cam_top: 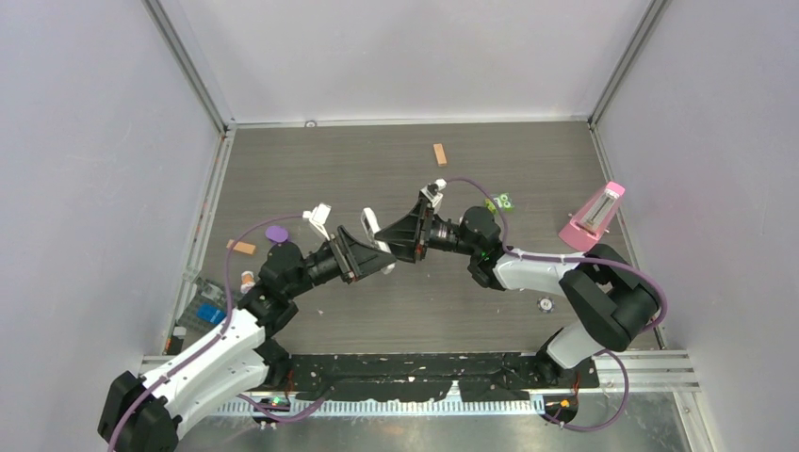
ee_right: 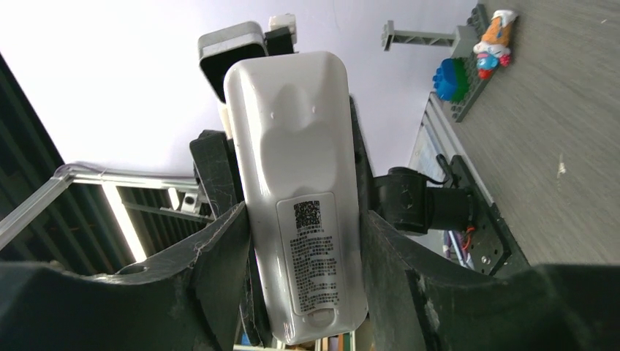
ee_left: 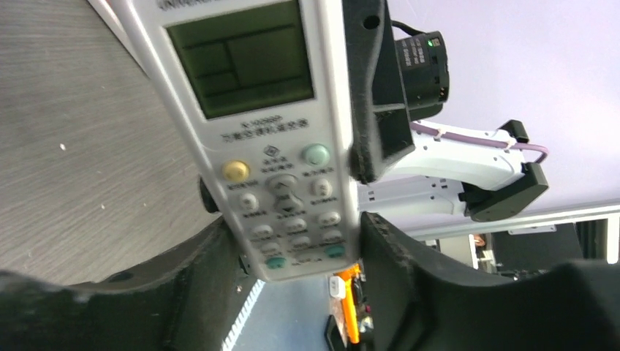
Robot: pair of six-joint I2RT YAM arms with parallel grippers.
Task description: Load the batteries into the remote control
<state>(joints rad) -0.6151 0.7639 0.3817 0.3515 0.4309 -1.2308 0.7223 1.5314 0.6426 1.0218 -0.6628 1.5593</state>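
Note:
The long white remote control is held in the air over the middle of the table, between both grippers. My left gripper is shut on its button end; the left wrist view shows the display and grey buttons of the remote between my fingers. My right gripper is shut on it from the other side; the right wrist view shows the plain labelled back of the remote between my fingers. The back looks closed. I cannot pick out the batteries in any view.
A tan wooden block lies at the back. A purple disc, a white piece and small orange items lie at the left. A pink holder stands at the right, with a green item near it.

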